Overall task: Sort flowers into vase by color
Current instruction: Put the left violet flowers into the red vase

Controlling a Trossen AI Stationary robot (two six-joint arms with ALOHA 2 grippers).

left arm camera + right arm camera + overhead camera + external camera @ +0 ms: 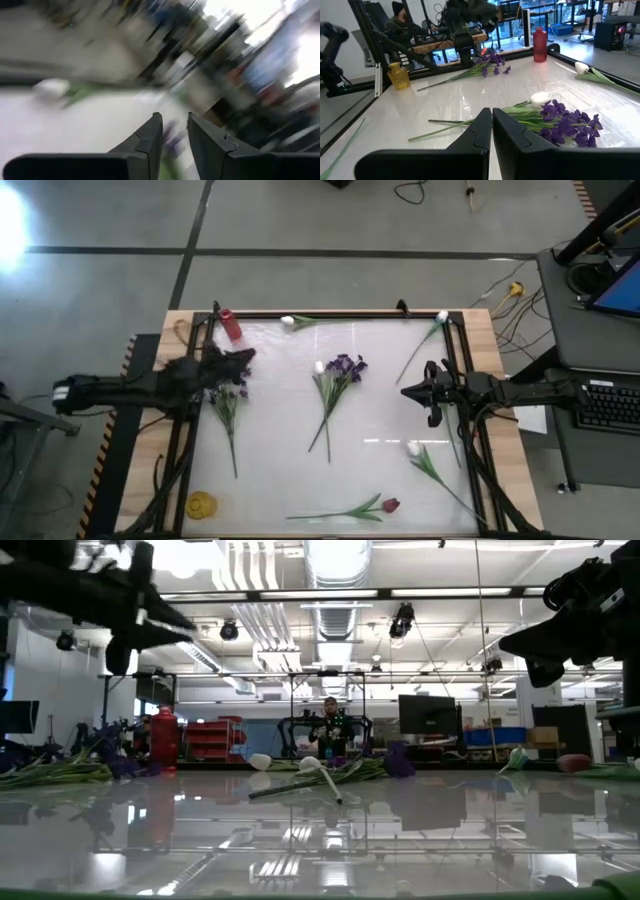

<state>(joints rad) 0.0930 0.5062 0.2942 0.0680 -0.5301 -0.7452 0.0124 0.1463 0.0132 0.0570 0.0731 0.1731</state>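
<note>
Flowers lie flat on the white table. One purple bunch (226, 396) lies under my left gripper (243, 360), which hovers above it with a narrow gap between its fingers (175, 131). A second purple bunch with a white bud (340, 370) (568, 121) lies mid-table, in front of my right gripper (408, 392) (491, 116), which is shut and raised. White tulips lie at the far edge (288, 321), the far right corner (441, 316) and near right (415, 448). The dark red tulip (390, 505) lies at the near edge. Both grippers hold nothing.
A red vase (230, 326) (539, 45) stands at the far left corner and a yellow vase (201, 503) (399, 76) at the near left corner. A black frame (330, 314) rims the table. A person (331, 727) sits in the room beyond.
</note>
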